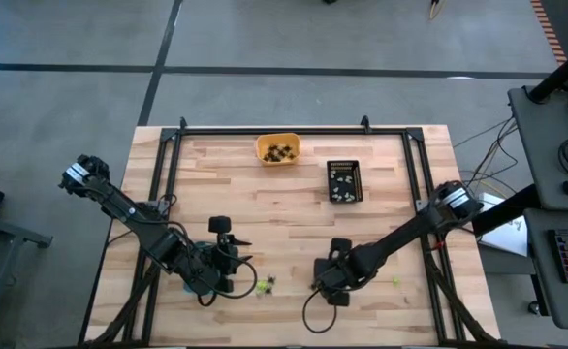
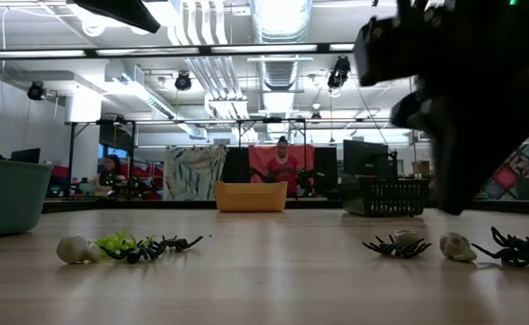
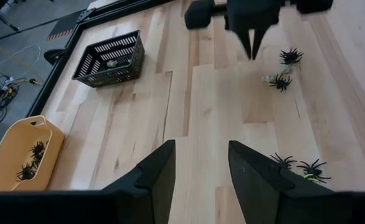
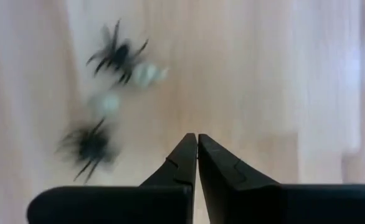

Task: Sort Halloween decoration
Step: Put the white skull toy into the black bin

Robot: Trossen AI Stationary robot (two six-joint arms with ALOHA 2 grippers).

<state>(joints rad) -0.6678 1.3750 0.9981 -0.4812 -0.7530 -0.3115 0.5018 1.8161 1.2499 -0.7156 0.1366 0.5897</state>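
An orange tray (image 1: pixel 278 149) is seen at the far middle of the wooden bench (image 1: pixel 265 208), holding several black spider trinkets (image 3: pixel 32 160). A black mesh basket (image 1: pixel 343 181) is set just right of it, with whitish pieces (image 1: pixel 341 190) inside. A teal bin (image 2: pixel 8 195) is visible at the near left edge in the low view, partly under the left arm; its contents cannot be told. No readable writing is found on any container. Loose Halloween decoration (image 2: pixel 127 246) lies on the near bench: a lime-green and black cluster by the left tool (image 3: pixel 201 177), which is held with fingers parted and nothing between them, and spiders with whitish pieces (image 3: pixel 281 79) near the right tool (image 4: pixel 197 163), which is closed with its tips together and nothing gripped
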